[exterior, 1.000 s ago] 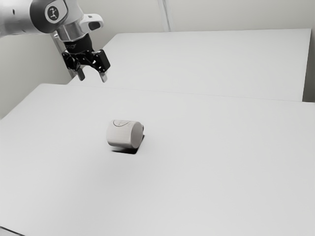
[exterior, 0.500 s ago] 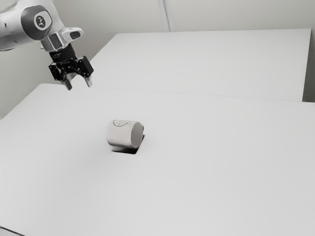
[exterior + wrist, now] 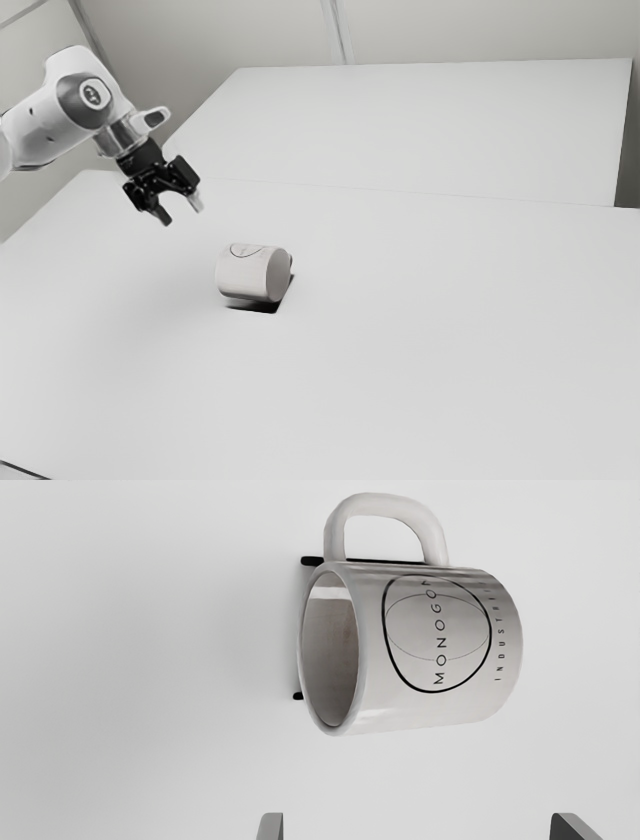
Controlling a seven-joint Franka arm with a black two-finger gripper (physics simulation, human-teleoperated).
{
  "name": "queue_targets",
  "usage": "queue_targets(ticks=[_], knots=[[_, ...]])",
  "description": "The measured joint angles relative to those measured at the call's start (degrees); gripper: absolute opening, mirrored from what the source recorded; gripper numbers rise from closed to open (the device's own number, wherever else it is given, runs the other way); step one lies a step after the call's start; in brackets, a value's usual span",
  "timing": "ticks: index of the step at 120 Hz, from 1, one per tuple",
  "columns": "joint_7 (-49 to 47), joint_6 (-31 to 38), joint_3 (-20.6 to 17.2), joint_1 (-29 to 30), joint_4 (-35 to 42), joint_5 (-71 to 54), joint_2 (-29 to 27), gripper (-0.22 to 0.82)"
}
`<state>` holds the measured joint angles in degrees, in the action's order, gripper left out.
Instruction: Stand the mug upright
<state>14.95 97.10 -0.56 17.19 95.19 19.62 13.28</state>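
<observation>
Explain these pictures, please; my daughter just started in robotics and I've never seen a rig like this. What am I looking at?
This is a simulation, so the pictures are computer-drawn. The exterior view looks from beside a robot arm, which enters from that view's left and ends in a black two-finger gripper. The wrist view comes from a camera on the arm's hand; the two grey shapes at its bottom edge are fingertips.

On the white table a pale mug with a printed logo lies on its side. Nothing is held: the fingers stand open, away from the mug.
</observation>
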Motion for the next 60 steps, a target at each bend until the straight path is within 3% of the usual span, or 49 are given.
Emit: queue_targets(ticks=[60], knots=[[12.80,9.72,0.65,1.46,9.67,14.93,2.83,0.58]])
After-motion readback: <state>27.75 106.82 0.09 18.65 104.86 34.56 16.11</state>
